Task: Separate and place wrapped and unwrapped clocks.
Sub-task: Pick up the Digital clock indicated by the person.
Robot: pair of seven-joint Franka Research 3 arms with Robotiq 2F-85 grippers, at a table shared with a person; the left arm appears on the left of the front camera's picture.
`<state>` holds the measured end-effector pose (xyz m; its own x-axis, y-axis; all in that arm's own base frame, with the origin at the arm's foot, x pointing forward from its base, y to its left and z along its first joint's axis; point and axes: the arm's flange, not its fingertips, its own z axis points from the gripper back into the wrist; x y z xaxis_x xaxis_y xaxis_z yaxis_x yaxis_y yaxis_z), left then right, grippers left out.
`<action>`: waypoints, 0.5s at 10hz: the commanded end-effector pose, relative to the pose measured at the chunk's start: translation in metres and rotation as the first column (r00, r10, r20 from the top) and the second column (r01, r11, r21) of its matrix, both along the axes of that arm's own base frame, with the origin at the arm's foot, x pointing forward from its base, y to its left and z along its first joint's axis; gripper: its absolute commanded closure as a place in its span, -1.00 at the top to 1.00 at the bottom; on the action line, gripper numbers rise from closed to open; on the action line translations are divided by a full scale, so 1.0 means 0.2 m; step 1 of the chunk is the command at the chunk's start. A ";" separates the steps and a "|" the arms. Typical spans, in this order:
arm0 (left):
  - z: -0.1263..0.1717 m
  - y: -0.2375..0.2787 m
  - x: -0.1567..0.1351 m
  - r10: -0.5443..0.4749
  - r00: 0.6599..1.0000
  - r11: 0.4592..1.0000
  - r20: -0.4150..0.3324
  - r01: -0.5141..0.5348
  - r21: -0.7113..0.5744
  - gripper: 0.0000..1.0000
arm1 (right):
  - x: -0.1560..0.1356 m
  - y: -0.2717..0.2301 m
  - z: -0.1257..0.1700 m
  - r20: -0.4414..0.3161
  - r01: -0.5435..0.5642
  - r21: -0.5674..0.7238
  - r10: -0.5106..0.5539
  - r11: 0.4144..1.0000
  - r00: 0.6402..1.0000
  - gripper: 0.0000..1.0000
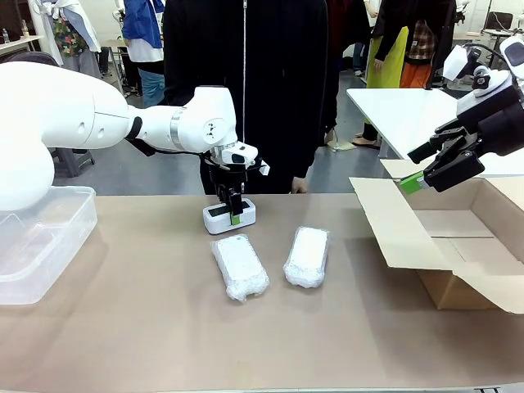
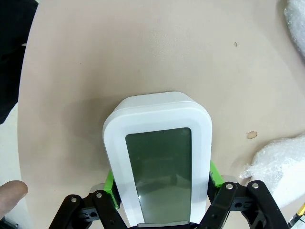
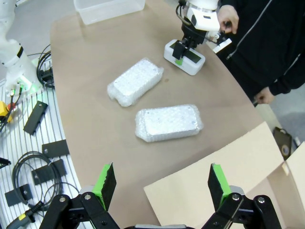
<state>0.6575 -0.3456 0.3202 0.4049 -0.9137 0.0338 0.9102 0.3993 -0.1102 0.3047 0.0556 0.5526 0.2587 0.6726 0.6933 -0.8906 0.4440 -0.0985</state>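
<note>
Left pincer is clamped on the sides of the bare clock at the far-centre tabletop, evidently to lift it aside. Left wrapped clock and right wrapped clock lie nearer, untouched. Right pincer hangs wide open and empty by the cardboard box.

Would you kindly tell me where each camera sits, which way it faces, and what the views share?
Front: between the arms, facing across the table at the person; both arms show, left gripper shut on the bare clock.
Left wrist: above that clock, looking straight down; its green pads flank it.
Right wrist: high by the cardboard box, looking back over two wrapped clocks; right gripper open.
Shared: front and right wrist both show the gripped clock and the wrapped clocks.
</note>
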 end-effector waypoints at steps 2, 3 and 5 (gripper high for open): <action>0.06 -0.03 0.04 0.025 1.000 1.000 -0.008 -0.025 -0.008 -0.15 | 0.00 0.00 -0.01 -0.005 -0.019 0.021 0.019 1.000 1.000 1.00; 0.10 -0.01 0.00 0.030 1.000 1.000 -0.004 -0.030 -0.009 -0.15 | 0.00 0.00 -0.01 -0.005 -0.019 0.021 0.019 1.000 1.000 1.00; 0.25 0.03 -0.12 0.039 0.999 0.999 0.013 -0.039 -0.012 -0.15 | 0.00 0.00 -0.01 -0.005 -0.019 0.021 0.019 1.000 1.000 1.00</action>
